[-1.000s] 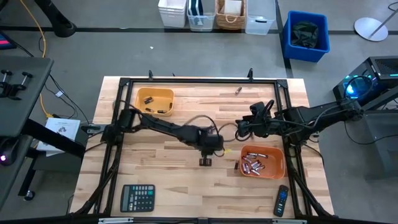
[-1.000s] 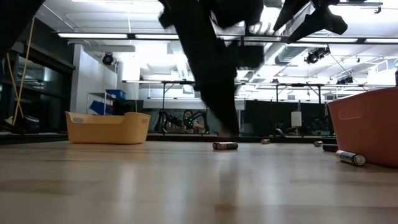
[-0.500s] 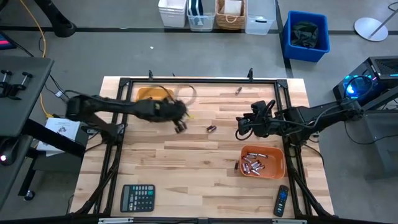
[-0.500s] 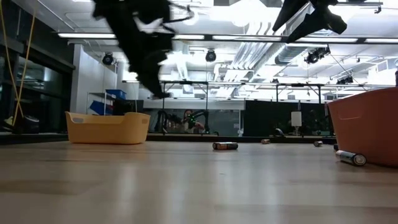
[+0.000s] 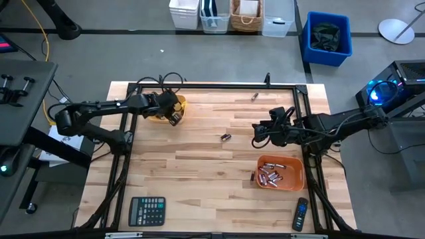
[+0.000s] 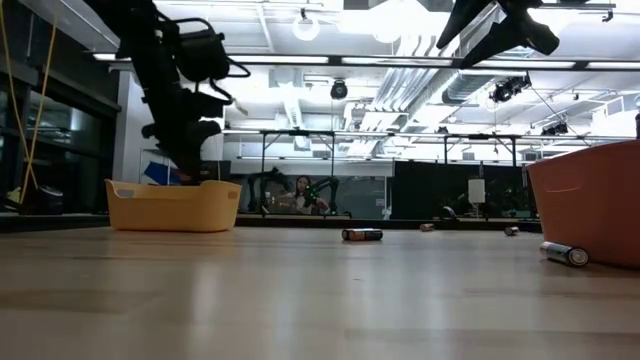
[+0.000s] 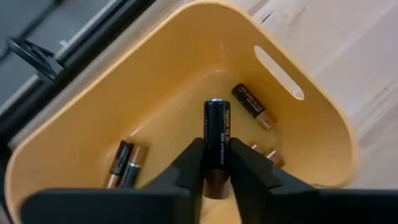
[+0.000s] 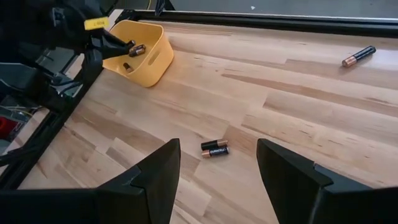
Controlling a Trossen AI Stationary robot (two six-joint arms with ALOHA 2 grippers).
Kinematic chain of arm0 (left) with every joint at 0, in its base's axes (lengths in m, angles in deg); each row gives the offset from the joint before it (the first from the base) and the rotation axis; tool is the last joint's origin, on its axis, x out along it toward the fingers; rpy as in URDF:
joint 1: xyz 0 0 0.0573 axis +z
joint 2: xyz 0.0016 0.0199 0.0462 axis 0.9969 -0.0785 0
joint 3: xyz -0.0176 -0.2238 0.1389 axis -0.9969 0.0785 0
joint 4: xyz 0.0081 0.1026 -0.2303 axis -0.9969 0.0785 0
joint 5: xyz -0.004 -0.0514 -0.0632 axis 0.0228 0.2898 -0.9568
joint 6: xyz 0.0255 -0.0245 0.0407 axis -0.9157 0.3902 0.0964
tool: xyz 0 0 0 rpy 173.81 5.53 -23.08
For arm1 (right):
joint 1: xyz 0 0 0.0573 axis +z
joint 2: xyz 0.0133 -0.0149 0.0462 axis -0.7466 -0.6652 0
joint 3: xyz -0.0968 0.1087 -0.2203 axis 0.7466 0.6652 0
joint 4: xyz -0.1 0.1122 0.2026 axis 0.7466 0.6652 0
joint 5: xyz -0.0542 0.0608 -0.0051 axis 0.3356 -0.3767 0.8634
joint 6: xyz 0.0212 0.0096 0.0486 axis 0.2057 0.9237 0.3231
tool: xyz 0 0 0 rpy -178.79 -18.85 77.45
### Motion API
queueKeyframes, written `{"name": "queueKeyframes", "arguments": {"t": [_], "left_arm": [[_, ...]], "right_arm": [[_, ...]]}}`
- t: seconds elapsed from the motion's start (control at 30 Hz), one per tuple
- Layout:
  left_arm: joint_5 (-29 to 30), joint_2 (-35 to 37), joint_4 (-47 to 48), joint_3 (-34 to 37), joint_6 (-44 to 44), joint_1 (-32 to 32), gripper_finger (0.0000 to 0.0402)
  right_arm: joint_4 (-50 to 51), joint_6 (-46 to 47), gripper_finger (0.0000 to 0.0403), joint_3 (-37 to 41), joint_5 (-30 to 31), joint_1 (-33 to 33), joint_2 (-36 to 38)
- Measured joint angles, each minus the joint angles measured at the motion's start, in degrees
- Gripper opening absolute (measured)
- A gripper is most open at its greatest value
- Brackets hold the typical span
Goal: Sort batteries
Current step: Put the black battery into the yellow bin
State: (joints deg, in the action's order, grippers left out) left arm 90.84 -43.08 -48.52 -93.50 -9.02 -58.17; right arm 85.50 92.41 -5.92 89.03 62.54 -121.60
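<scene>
Several batteries already lay sorted in the yellow bin (image 7: 298,143) and orange bin (image 5: 297,174). The left gripper (image 7: 216,168), jaws clasping one battery (image 7: 217,132), hung over the yellow bin. The right gripper (image 8: 217,171) waited, jaws spread. Four loose cells remained on the table (image 5: 199,166).

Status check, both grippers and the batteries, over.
Left gripper over yellow bin, shut on battery. Right gripper open, above table. Loose batteries mid-table. Nothing blocking.
</scene>
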Motion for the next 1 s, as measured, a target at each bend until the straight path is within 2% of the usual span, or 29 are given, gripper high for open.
{"name": "queueKeyframes", "arguments": {"t": [0.2, 0.33, 0.57, 0.73, 0.87, 1.0], "left_arm": [[-6.2, 0.0, -2.6, -0.3, -1.3, 1.3, 0.0189], [-8.2, 0.0, -4.0, -1.7, -1.3, 0.9, 0.0240], [-10.1, 0.0, -5.7, -6.8, -1.2, -1.3, 0.0253], [-10.0, 0.0, -11.9, -10.0, -1.2, -3.8, 0.0254], [-10.0, -0.6, -15.9, -11.0, -1.0, -6.7, 0.0254], [-10.0, -3.9, -15.9, -11.9, -0.2, -11.1, 0.0255]], "right_arm": [[-0.1, 0.7, 0.0206, 0.0, -0.9, 0.0, 0.0], [-0.1, 1.3, 0.0206, 0.0, -0.9, 0.0, 0.0], [-1.0, 1.3, 0.0206, 0.0, -1.0, 0.0, 0.0], [-1.3, 1.3, 0.0206, 0.0, -1.8, 0.0, 0.0], [-1.4, 1.2, 0.0206, 0.0, -1.8, 0.0, 0.0], [-1.3, 1.1, 0.0206, 0.0, -1.7, -0.2, 0.0]]}}
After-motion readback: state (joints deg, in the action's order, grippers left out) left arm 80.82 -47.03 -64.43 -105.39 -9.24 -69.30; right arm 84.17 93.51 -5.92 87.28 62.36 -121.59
